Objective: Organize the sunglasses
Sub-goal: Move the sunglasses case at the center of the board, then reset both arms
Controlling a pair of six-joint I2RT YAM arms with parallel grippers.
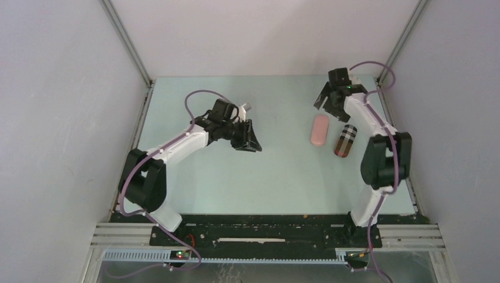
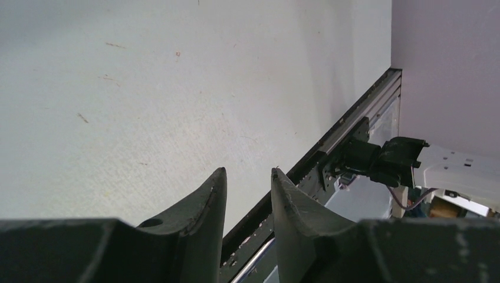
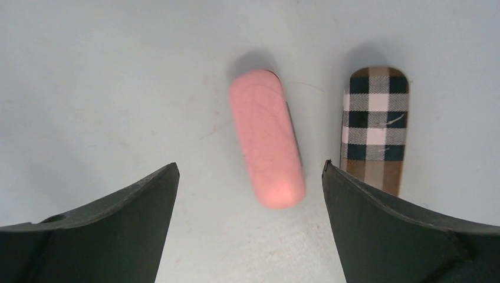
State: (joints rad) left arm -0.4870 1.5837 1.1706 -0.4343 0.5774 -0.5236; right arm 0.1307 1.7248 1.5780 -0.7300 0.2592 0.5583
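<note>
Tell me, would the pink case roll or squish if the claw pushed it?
Probably no rolling: the pink case lies flat on its broad side. It looks stiff, keeping its rounded shape, so squishing seems unlikely. Its smooth skin may slide on the table.

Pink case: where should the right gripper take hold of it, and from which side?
Grip the pink case across its narrow width at mid-length, coming down from above. It lies flat, long and round-ended, so its long sides likely seat the fingers best. The right gripper stands open wider than the case. The plaid case lies alongside, apart; one finger should drop into that gap.
</note>
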